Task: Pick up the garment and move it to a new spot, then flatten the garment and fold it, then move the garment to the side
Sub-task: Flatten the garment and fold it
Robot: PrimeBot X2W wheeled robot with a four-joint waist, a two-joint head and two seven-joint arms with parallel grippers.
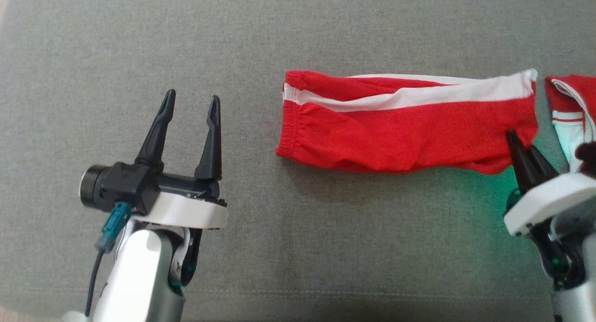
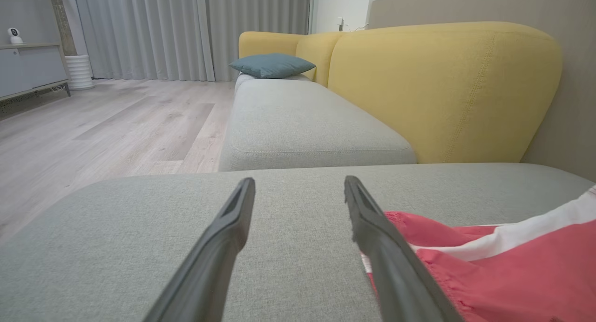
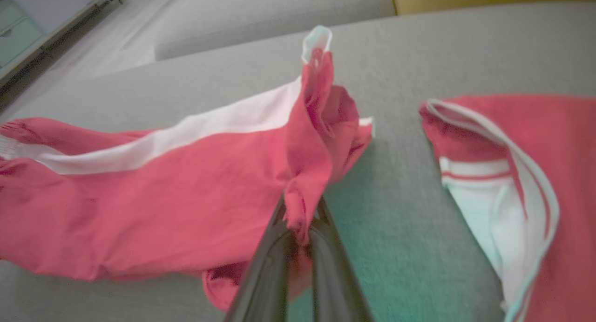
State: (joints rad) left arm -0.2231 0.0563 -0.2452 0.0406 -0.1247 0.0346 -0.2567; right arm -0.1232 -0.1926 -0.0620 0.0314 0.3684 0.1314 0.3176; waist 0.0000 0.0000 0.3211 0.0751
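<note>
head: above, facing down; wrists: low, close; shared by all: garment (image 1: 400,131)

Bare grey cushion (image 1: 139,33) lies open left of the shorts (image 1: 396,135) and along their near side. To the right, a narrow strip of cushion separates them from a second red garment (image 1: 572,103). A yellow backrest (image 2: 442,89) rises beyond the cushion.

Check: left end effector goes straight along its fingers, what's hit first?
Way looks free: bare grey cushion lies ahead of the left end effector; the red shorts sit off to its right. Depth unclear; it may graze the cushion.
</note>
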